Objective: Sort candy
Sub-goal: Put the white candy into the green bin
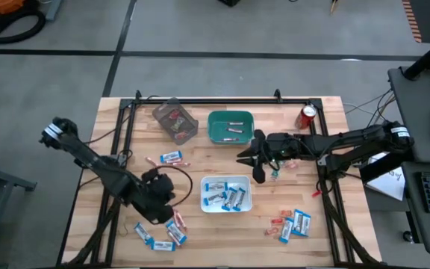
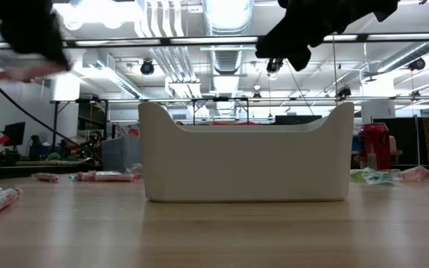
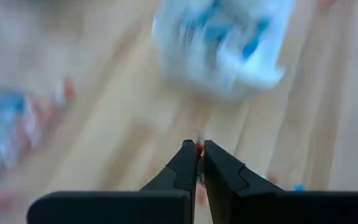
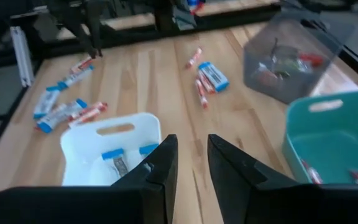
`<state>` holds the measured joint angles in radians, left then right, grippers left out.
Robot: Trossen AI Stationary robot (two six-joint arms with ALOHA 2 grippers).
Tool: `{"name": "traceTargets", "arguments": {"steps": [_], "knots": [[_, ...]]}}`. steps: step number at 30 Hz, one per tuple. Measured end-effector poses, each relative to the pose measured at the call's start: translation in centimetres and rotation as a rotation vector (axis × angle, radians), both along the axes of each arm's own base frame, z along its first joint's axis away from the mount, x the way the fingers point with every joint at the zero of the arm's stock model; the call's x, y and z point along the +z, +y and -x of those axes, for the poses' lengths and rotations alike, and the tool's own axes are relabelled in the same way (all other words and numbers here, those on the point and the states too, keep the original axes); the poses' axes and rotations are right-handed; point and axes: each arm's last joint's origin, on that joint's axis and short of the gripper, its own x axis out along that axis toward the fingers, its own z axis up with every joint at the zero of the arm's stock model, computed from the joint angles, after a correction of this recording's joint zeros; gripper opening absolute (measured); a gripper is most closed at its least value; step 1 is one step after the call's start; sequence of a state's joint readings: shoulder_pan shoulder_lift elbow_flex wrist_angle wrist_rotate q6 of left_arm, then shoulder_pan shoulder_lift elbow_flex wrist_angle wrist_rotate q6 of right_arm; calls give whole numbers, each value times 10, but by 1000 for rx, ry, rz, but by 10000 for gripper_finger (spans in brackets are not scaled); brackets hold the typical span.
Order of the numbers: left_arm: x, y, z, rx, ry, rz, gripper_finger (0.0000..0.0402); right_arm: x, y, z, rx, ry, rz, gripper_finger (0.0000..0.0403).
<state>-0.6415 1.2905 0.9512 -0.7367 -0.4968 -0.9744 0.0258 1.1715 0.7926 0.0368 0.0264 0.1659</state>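
No label on any wrapper can be read. Your left gripper (image 1: pixel 157 196) hangs over the wooden bench (image 1: pixel 200 239) left of the white bin (image 1: pixel 227 193), its fingers (image 3: pixel 188 163) pressed together on a tiny red piece (image 3: pixel 199 149); your right gripper (image 1: pixel 258 158) hovers between the teal bin (image 1: pixel 231 126) and the white bin, fingers slightly apart and empty. Blue-and-white packets (image 1: pixel 225 196) lie in the white bin, slim sticks (image 1: pixel 235 128) in the teal bin, and loose candy (image 1: pixel 161 233) near the front edge, with bare wood between the bins.
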Motion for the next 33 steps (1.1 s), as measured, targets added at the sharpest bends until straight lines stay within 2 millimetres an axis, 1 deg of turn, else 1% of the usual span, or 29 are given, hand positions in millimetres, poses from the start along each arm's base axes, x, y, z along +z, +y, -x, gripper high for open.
{"name": "traceTargets", "arguments": {"steps": [4, 7, 10, 12, 15, 19, 22, 26, 33], "knots": [[23, 5, -4, -117, -187, -202, 1, -7, 5, -9, 2, -42, -34, 80], [34, 7, -14, -208, -282, -343, 1, -16, 9, -20, 10, -65, -55, 84], [40, 6, -28, -307, -341, -482, 1, -26, 16, -33, 36, -96, -62, 100], [41, 5, -36, -359, -360, -571, 1, -31, 20, -40, 48, -126, -65, 118], [41, 7, -50, -386, -388, -660, 1, -34, 26, -48, 68, -188, -72, 150], [34, 12, -62, -388, -360, -719, 1, -36, 33, -53, 146, -243, -100, 187], [32, 17, -71, -353, -378, -720, 1, -37, 36, -56, 158, -272, -111, 205], [28, 21, -83, -330, -399, -743, 1, -43, 38, -60, 163, -282, -103, 214], [20, 23, -100, -304, -433, -778, 1, -47, 38, -62, 164, -280, -101, 214]]}}
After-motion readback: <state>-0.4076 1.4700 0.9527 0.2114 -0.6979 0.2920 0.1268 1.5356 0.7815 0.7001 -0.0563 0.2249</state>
